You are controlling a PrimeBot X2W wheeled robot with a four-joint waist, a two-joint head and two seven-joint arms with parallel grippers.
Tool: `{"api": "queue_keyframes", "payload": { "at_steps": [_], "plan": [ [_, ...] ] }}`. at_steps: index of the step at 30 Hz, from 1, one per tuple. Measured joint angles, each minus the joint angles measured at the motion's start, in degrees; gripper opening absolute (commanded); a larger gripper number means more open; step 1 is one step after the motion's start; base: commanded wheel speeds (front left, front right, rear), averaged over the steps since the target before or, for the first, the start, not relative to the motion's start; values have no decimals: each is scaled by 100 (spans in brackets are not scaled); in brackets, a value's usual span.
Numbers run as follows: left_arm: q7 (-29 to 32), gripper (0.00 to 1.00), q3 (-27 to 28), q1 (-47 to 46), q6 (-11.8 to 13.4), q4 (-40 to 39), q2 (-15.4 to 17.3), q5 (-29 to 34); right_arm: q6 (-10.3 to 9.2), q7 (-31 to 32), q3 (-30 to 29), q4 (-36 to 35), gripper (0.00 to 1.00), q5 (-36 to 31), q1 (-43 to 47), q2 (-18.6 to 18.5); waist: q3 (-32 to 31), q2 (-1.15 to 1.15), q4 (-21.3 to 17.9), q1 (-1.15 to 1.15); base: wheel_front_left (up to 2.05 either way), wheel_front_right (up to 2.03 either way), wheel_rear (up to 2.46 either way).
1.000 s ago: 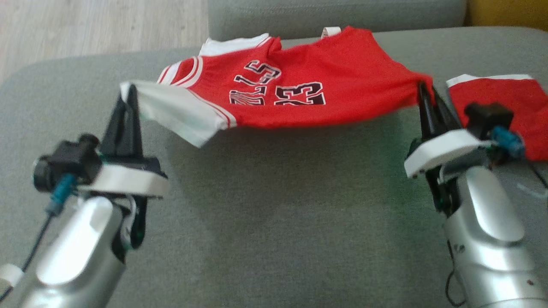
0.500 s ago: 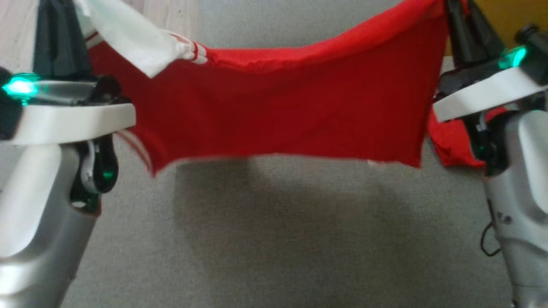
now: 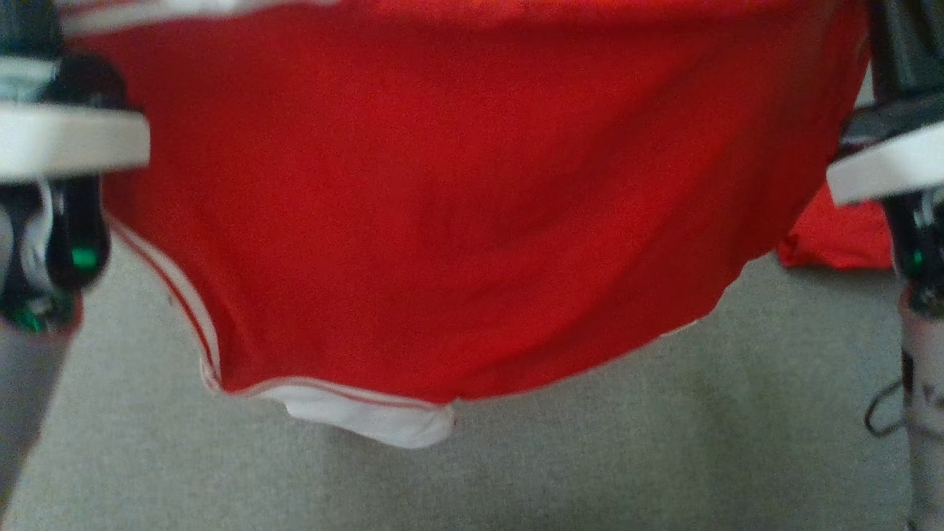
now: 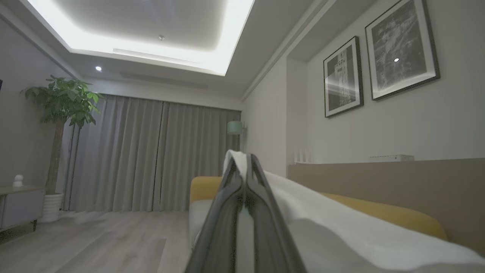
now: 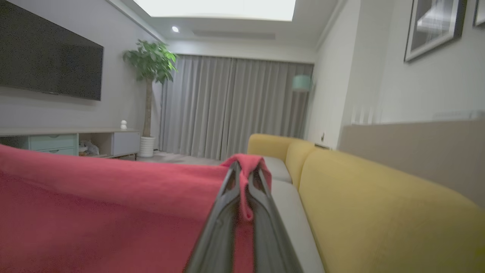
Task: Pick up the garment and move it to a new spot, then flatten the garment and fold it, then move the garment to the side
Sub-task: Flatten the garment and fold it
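The red garment hangs across the upper and middle frame above the grey cushion, with the left gripper and right gripper each clamped tight on a top corner.

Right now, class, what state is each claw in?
Left claw: closed on the red jersey's white trim.
Right claw: closed on its red edge.

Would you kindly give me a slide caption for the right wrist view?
Right gripper, jaws shut on the red jersey, holds it up near a yellow sofa.
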Motion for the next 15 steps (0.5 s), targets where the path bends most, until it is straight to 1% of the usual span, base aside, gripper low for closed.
{"api": "queue_keyframes", "payload": {
  "at_steps": [1, 3, 7, 9, 12, 14, 15],
  "plan": [
    [70, 0, -81, -241, -97, 246, -5, 1, 0, 77, -31, 113, 0, 55, -125, 38, 102, 0, 12, 0, 0, 0, 0],
    [149, 0, -247, -814, -345, 865, -37, 24, 0, 132, 29, 466, 0, 57, -520, -7, 327, 0, 32, 1, 0, 0, 0],
    [80, 0, -365, -2235, -790, 2410, -232, 215, 0, 22, 259, 1718, 0, 68, -2009, -85, 863, 0, 58, 2, 0, 0, 0],
    [-98, 0, -420, -2974, -960, 3161, -346, 411, 0, -212, 274, 2482, 0, 83, -2877, -59, 1137, 0, 73, 3, 0, 0, 0],
    [-542, 0, -367, -3926, -1018, 4109, -552, 606, 0, -795, 288, 3484, 0, 9, -3985, -16, 1508, 0, 101, 3, 0, 0, 0],
    [-894, 0, -296, -4420, -1088, 4621, -655, 667, 0, -1262, 287, 4051, 0, -134, -4526, 25, 1708, 0, 130, 4, 0, 0, 0],
    [-1055, 0, -290, -4613, -1160, 4855, -704, 693, 0, -1493, 285, 4308, 0, -213, -4724, 56, 1786, -1, 152, 4, 0, 0, 0]
  ]
}}
